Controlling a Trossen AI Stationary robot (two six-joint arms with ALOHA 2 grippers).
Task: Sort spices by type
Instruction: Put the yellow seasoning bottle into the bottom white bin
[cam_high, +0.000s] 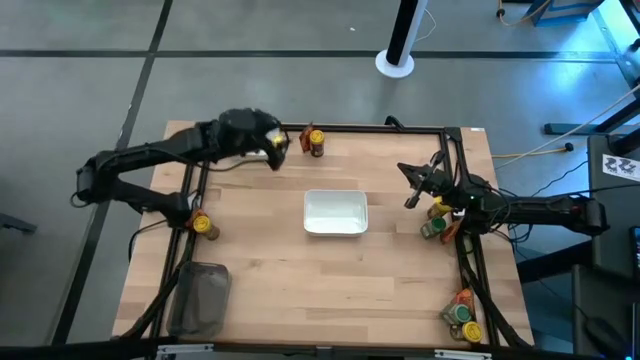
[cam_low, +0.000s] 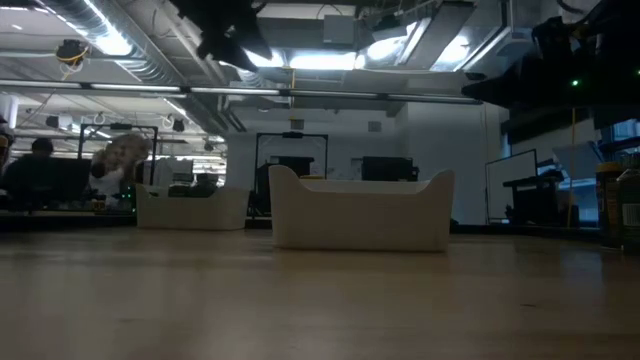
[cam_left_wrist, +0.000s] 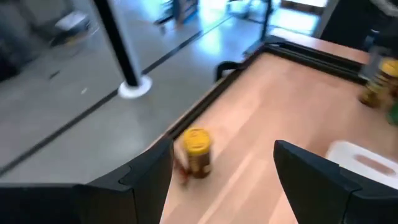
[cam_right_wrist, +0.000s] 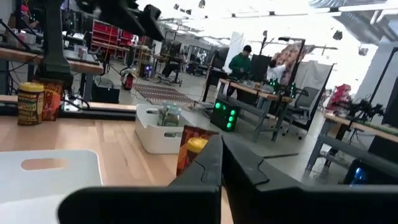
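A yellow-lidded spice jar (cam_high: 316, 143) with a red-orange packet (cam_high: 307, 135) beside it stands at the table's far edge. My left gripper (cam_high: 276, 150) hovers open just left of them; in its wrist view the jar (cam_left_wrist: 197, 151) shows ahead, between the open fingers and clear of them. More spices stand at the left edge (cam_high: 203, 225), at the right edge (cam_high: 437, 220) and in the near right corner (cam_high: 462, 320). My right gripper (cam_high: 410, 195) is shut and empty, raised near the right-edge jars.
A white tray (cam_high: 335, 212) sits mid-table. A clear grey tub (cam_high: 203, 298) stands near the left front corner. A second white tray (cam_low: 190, 208) shows farther back in the low view. A black frame (cam_high: 380, 129) rims the table. Bare wood lies in front of the tray.
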